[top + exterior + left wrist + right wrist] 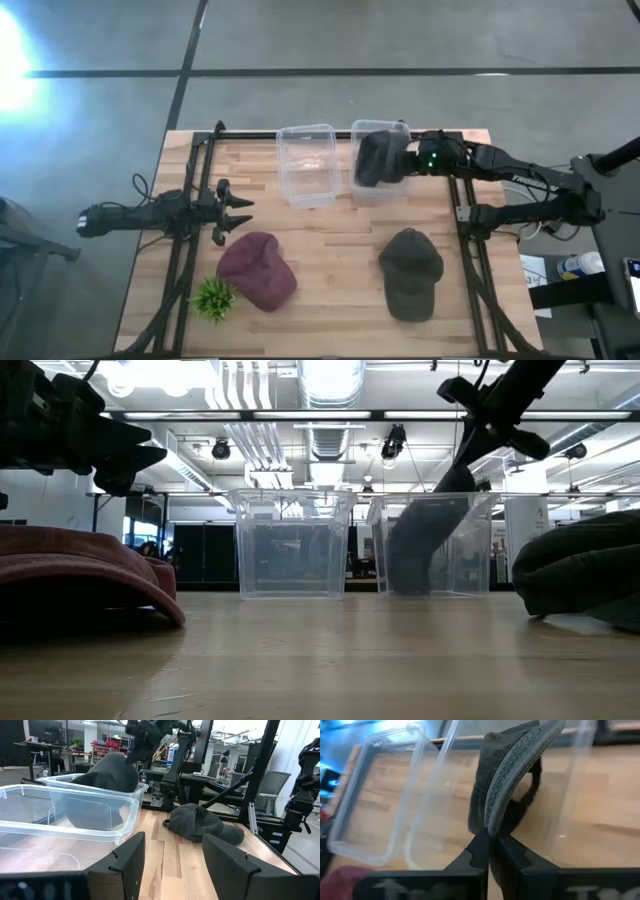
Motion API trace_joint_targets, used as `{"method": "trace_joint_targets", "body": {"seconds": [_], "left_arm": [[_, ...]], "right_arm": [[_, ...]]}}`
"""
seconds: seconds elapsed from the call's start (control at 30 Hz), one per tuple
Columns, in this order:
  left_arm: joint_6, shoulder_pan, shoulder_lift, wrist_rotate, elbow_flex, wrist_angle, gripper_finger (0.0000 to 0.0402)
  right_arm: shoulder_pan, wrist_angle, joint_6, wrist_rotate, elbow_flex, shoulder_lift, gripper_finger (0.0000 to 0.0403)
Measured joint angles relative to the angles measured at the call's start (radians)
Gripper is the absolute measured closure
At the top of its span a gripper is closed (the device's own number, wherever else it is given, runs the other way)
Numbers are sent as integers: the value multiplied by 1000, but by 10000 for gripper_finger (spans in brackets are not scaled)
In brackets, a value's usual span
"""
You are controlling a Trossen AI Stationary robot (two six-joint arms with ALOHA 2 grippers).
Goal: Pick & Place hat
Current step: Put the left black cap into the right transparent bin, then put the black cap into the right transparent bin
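Over the far edge of the wooden table (330,250), seen from above, the right gripper (398,160) holds a dark grey hat (377,160) by its brim above the right clear bin (380,190), which stands just beside the left clear bin (307,165); bare board lies open between the bins and the nearer things: a maroon hat (257,270), a small green plant (212,298) and a dark green cap (410,272). The left gripper (232,211) waits near the table's left rail, fingers spread and empty. At table height, the held hat (420,545) hangs partly inside the right bin (440,545). Through the left wrist camera, the spread fingers (127,865) frame the cap (202,822). Through the right wrist camera, the fingers (485,847) are clenched on the brim (515,775). No writing can be read.
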Motion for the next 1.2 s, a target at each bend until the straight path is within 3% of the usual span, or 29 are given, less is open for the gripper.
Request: {"method": "trace_joint_targets", "body": {"seconds": [0.1, 0.33, 0.5, 0.57, 0.7, 0.9, 1.1, 1.2], "left_arm": [[0, 0, 0, 0, 0, 0, 209], [0, 0, 0, 0, 0, 0, 209], [0, 0, 0, 0, 0, 0, 209], [0, 0, 0, 0, 0, 0, 209], [0, 0, 0, 0, 0, 0, 209], [0, 0, 0, 0, 0, 0, 209], [0, 0, 0, 0, 0, 0, 209], [0, 0, 0, 0, 0, 0, 209]], "right_arm": [[-9, -4, 4, 3, -15, 8, 363], [15, -29, -39, 69, 9, -14, 254], [115, -184, -48, 86, 82, -47, 218], [210, -240, -22, 86, 106, -46, 218], [433, -333, 207, 32, 127, -24, 226], [831, -258, 417, 26, 126, 70, 230], [1084, -227, 943, -113, 126, 241, 229], [1193, -166, 1041, -88, 127, 330, 229]]}}
